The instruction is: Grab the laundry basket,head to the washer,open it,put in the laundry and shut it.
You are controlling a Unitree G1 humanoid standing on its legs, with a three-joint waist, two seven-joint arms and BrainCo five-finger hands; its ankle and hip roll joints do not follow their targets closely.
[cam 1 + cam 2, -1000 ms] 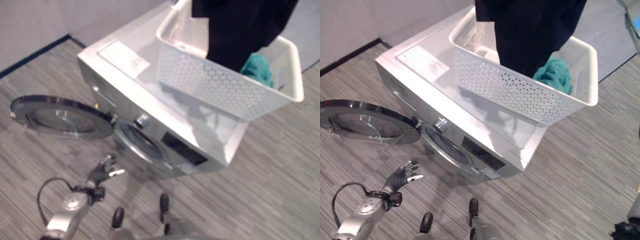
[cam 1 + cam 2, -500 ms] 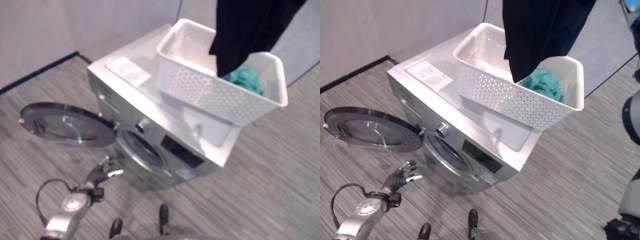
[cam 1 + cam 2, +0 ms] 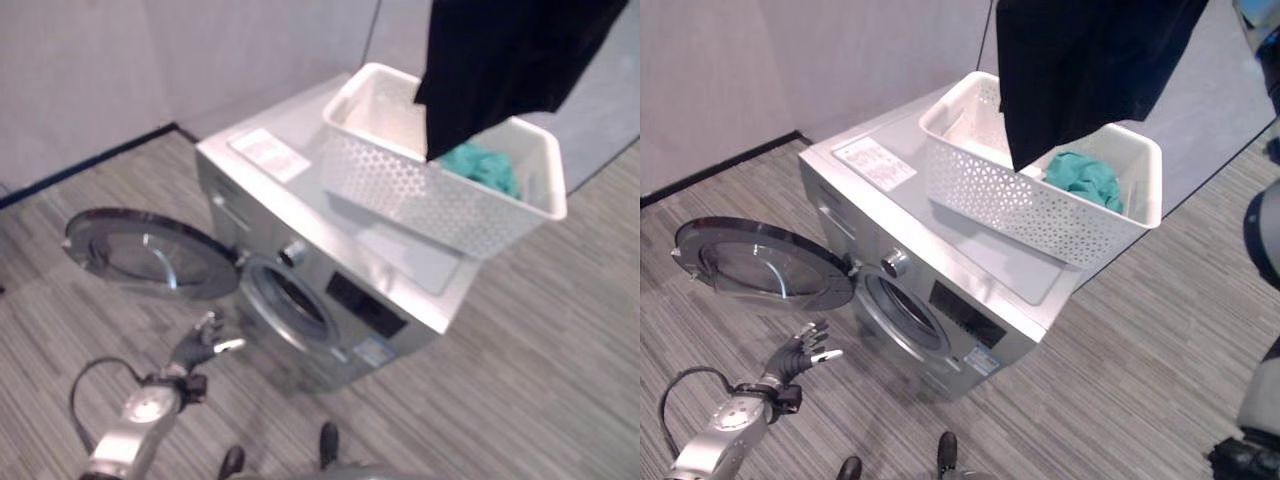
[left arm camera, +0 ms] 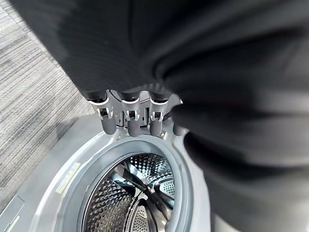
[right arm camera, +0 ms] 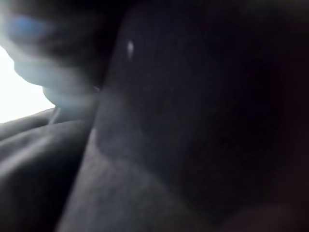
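Note:
A silver washer (image 3: 940,250) stands with its round door (image 3: 765,265) swung open to the left, and its drum (image 4: 135,203) is bare. A white perforated laundry basket (image 3: 1040,200) sits on top of it with a teal garment (image 3: 1085,178) inside. A black garment (image 3: 1090,70) hangs from above over the basket, its hem just above the teal one. My right hand holds it up, and dark cloth (image 5: 193,121) lies against that wrist's camera. My left hand (image 3: 800,352) is open, low in front of the drum opening (image 3: 898,315).
A grey wall with a dark baseboard (image 3: 720,165) runs behind the washer. The open door juts out over the striped floor (image 3: 1140,380) left of my left hand. A white label sheet (image 3: 875,163) lies on the washer's lid.
The camera has pulled back, shifting the whole picture. The black garment has risen out of the basket. My left hand has stayed in place.

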